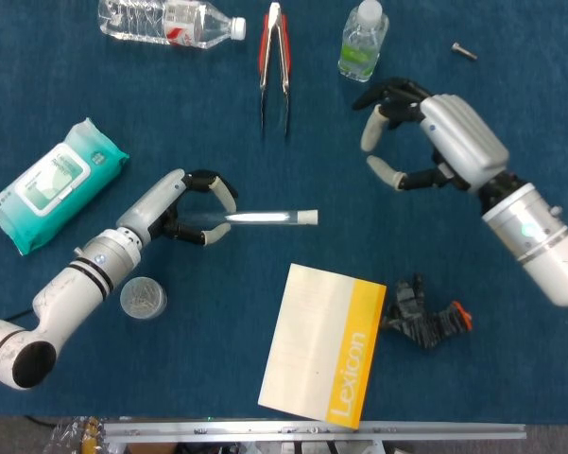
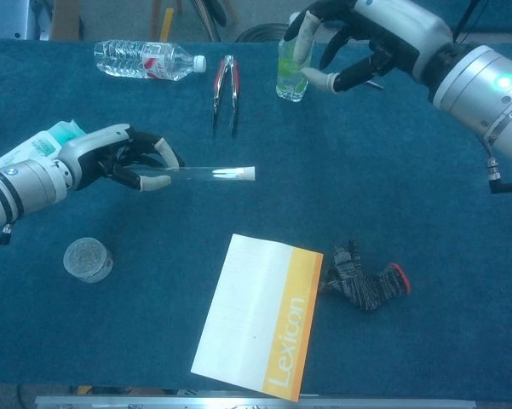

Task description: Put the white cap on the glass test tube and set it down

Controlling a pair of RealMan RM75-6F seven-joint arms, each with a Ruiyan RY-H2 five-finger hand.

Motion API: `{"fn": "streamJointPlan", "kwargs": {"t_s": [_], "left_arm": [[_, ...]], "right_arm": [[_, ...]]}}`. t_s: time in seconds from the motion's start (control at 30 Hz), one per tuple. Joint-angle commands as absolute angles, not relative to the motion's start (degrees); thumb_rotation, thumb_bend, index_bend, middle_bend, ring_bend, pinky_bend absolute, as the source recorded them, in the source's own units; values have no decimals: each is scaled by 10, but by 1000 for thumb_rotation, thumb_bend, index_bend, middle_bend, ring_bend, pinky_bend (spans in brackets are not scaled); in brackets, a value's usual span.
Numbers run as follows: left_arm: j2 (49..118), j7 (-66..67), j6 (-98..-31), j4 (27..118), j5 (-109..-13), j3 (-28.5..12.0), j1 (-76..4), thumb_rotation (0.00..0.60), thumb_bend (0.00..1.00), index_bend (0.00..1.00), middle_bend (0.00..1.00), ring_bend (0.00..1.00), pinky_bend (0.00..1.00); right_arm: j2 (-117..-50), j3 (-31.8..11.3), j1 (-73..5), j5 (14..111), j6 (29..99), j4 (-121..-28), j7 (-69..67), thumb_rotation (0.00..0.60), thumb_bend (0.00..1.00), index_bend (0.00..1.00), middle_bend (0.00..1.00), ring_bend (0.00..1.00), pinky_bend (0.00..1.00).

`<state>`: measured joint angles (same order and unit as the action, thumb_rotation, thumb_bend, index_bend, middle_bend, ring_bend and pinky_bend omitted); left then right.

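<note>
The left robot hand (image 1: pixel 191 210) pinches one end of the glass test tube (image 1: pixel 255 218) between its fingertips, holding it roughly level over the blue tabletop (image 1: pixel 170 378). The white cap (image 1: pixel 307 218) sits on the tube's far end, pointing toward the robot's right. In the chest view the same left robot hand (image 2: pixel 129 164) shows its fingers curled around the tube (image 2: pixel 200 174), with the cap (image 2: pixel 248 173) at the free tip.

The right robot hand (image 1: pixel 425 142) is well apart from the tube, holding nothing, its fingers spread and loosely curved. In the chest view it (image 2: pixel 353 43) hangs near the small clear bottle (image 2: pixel 290 72).

A yellow and cream book (image 1: pixel 323 343) marked "Lexicon" lies below the tube, and a dark glove (image 1: pixel 423 317) lies just beside the book's right edge. A pack of wet wipes (image 1: pixel 55 184) sits beyond the left arm, and a small round jar (image 1: pixel 143 297) lies beside that arm's forearm. Along the far edge are a lying water bottle (image 1: pixel 170 21), red-handled tongs (image 1: pixel 273 61) and a small screw (image 1: pixel 464 51).
</note>
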<state>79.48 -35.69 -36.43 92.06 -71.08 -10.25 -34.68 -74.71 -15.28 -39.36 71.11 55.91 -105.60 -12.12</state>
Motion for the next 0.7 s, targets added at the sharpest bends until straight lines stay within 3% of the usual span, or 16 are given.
{"fn": "streamJointPlan", "kwargs": {"t_s": [0.03,0.7], "left_arm": [[804,-359,-362,886,-743,-88,-351,600,357,626,308,120,147],[867,-389,-363,735,-793,-49,-372,600,357,629,313,118,148]], "right_arm": [[-734,-150,-386,717,564,-1060,-126,600,310,645,319,174,393],[-689,-143,-363,737,575,-1069,-156,600,310,645,319,174,393]]}}
